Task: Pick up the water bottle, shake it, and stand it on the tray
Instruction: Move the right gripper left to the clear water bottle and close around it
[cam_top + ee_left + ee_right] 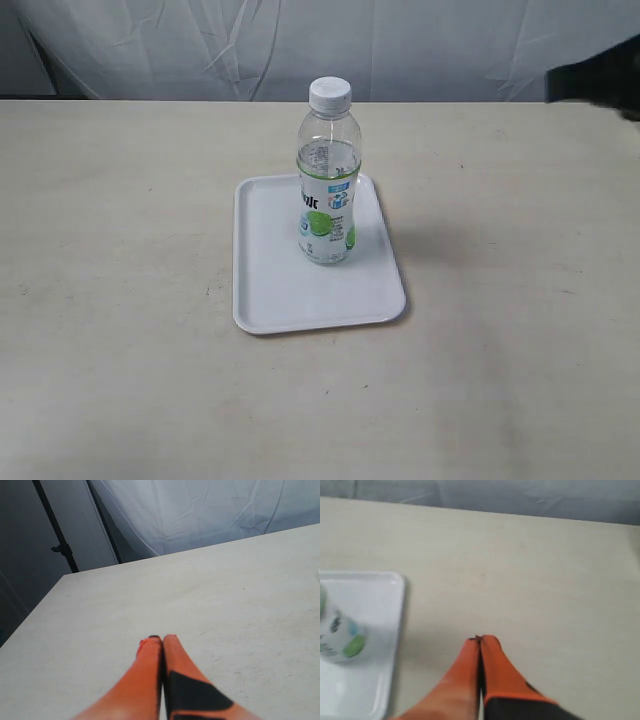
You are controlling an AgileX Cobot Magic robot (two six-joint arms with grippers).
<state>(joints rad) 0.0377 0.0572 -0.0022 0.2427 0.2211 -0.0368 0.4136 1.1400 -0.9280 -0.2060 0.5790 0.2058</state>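
The water bottle [327, 175] stands upright on the white tray [270, 285], toward the tray's far right part. It is clear, with a white cap and a green-and-white label. The right wrist view shows the bottle's lower part [337, 637] blurred on the tray [375, 600]. My right gripper [480, 639] is shut and empty over bare table, off the tray's side. Only a dark part of the right arm [600, 75] shows at the exterior view's top right edge. My left gripper [160, 637] is shut and empty above bare table; the exterior view does not show it.
The beige table [120, 380] spreads on all sides of the tray. A white curtain [300, 40] hangs behind its far edge. In the left wrist view a dark pole [55, 527] stands beyond the table's corner.
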